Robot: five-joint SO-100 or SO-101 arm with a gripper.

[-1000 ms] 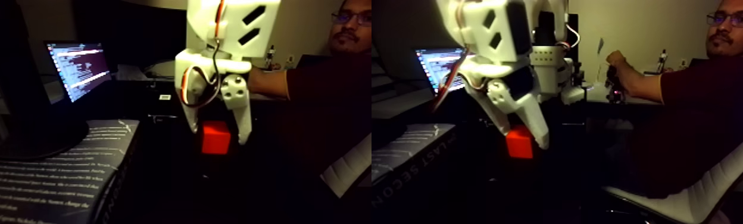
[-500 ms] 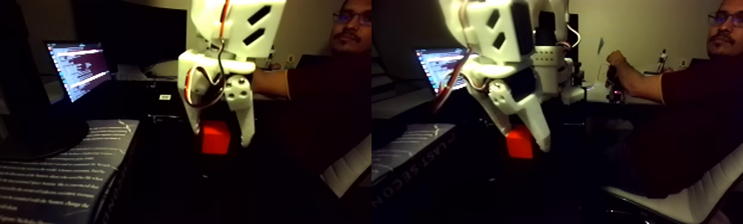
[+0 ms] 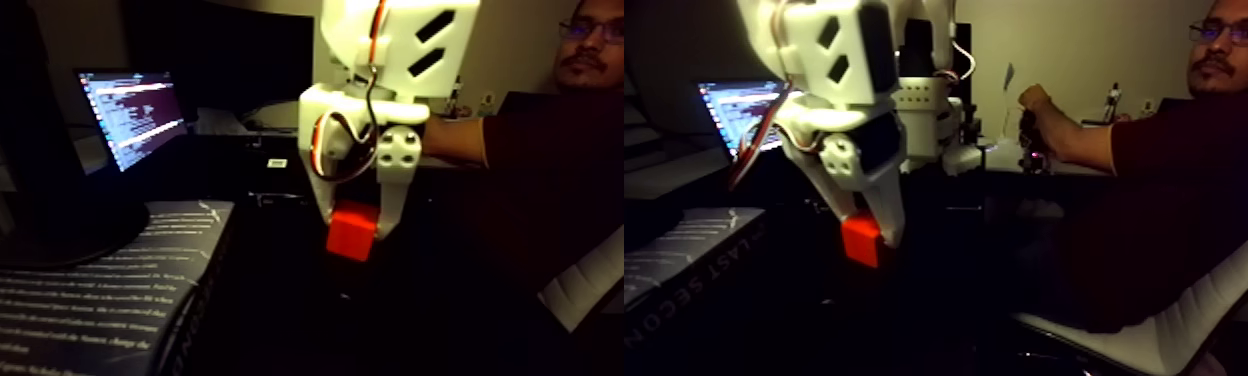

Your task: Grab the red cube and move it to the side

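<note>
Dark table (image 3: 282,320) lies under our arm, with a person (image 3: 1182,160) sitting behind. Our white claw (image 3: 354,225) squeezes the red cube (image 3: 350,238) tight, tilted between both fingers.

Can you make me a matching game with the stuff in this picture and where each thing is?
Things:
1. red cube
2. laptop
3. book
4. person

Places, in the fixed view:
A. lying flat at the lower left, white print on its dark cover
B. sitting on a chair at the right
C. pinched in the white gripper
D. glowing screen, back left

Pairs: 1-C, 2-D, 3-A, 4-B
</note>
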